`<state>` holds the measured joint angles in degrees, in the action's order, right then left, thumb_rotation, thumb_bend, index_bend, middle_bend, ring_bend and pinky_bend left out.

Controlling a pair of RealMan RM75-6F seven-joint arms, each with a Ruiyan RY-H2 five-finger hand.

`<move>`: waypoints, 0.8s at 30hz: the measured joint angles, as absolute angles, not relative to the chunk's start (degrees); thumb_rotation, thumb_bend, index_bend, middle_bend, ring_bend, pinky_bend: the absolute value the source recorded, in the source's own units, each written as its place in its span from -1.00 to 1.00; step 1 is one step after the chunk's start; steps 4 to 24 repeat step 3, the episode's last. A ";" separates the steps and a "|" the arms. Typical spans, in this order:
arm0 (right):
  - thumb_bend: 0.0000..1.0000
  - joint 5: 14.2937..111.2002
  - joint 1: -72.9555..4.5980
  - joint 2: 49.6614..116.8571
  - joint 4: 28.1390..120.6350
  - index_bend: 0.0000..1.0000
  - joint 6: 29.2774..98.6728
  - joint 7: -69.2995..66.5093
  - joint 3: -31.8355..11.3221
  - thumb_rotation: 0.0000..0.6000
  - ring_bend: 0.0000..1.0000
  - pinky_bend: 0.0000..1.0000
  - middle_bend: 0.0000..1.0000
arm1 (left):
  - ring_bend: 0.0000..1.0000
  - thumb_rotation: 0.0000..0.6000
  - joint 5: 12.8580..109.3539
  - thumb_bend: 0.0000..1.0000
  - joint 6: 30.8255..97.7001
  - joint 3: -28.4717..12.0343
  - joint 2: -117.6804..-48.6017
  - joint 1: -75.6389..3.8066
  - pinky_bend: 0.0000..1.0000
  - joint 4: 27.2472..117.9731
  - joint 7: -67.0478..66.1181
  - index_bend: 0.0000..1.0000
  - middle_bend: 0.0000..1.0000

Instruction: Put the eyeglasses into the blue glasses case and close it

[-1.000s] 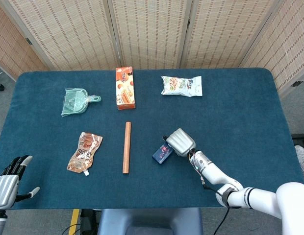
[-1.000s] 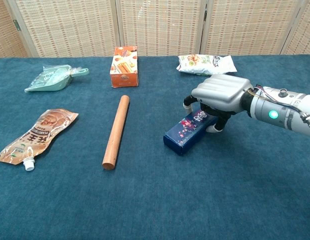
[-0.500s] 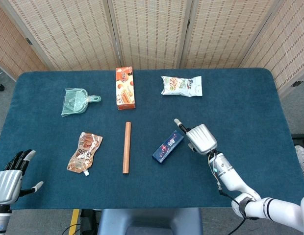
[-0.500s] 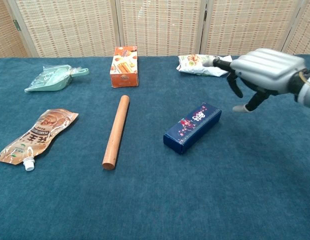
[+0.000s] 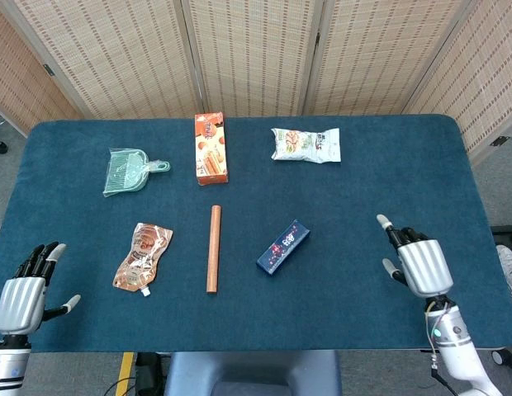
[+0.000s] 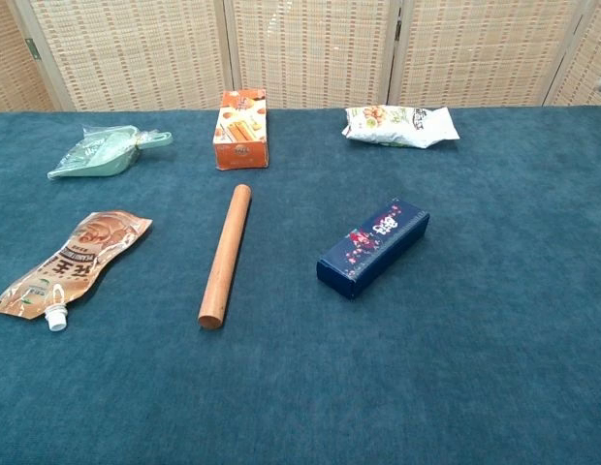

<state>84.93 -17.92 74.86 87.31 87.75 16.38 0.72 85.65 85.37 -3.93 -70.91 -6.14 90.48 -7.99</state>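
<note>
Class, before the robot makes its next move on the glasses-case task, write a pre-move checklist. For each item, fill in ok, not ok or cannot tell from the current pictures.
1. Blue glasses case is closed: ok, lid appears shut in both views.
2. Eyeglasses inside the case: cannot tell, none show on the table, and the case's inside is hidden.
3. Right hand free of the case: ok, it is apart from it, fingers spread, holding nothing.
4. Left hand free: ok, open at the near table edge, holding nothing.
5. Case free of neighbours: ok, the wooden rod lies apart from it.
</note>
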 measured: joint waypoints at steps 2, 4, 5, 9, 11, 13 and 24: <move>-0.47 85.23 -15.74 73.95 87.55 -0.76 89.26 15.23 1.43 1.00 -0.21 0.20 -0.07 | -0.81 1.00 85.97 -0.62 85.39 -4.03 -71.26 -6.44 -0.49 90.88 -8.52 -0.75 -0.77; -0.47 85.34 -14.56 73.36 87.81 -0.75 89.88 14.42 1.87 1.00 -0.21 0.20 -0.07 | -0.80 1.00 86.11 -0.62 85.40 -4.04 -71.41 -6.55 -0.49 91.00 -8.75 -0.75 -0.77; -0.47 85.34 -14.56 73.36 87.81 -0.75 89.88 14.42 1.87 1.00 -0.21 0.20 -0.07 | -0.80 1.00 86.11 -0.62 85.40 -4.04 -71.41 -6.55 -0.49 91.00 -8.75 -0.75 -0.77; -0.47 85.34 -14.56 73.36 87.81 -0.75 89.88 14.42 1.87 1.00 -0.21 0.20 -0.07 | -0.80 1.00 86.11 -0.62 85.40 -4.04 -71.41 -6.55 -0.49 91.00 -8.75 -0.75 -0.77; -0.47 85.34 -14.56 73.36 87.81 -0.75 89.88 14.42 1.87 1.00 -0.21 0.20 -0.07 | -0.80 1.00 86.11 -0.62 85.40 -4.04 -71.41 -6.55 -0.49 91.00 -8.75 -0.75 -0.77; -0.47 85.34 -14.56 73.36 87.81 -0.75 89.88 14.42 1.87 1.00 -0.21 0.20 -0.07 | -0.80 1.00 86.11 -0.62 85.40 -4.04 -71.41 -6.55 -0.49 91.00 -8.75 -0.75 -0.77; -0.47 85.34 -14.56 73.36 87.81 -0.75 89.88 14.42 1.87 1.00 -0.21 0.20 -0.07 | -0.80 1.00 86.11 -0.62 85.40 -4.04 -71.41 -6.55 -0.49 91.00 -8.75 -0.75 -0.77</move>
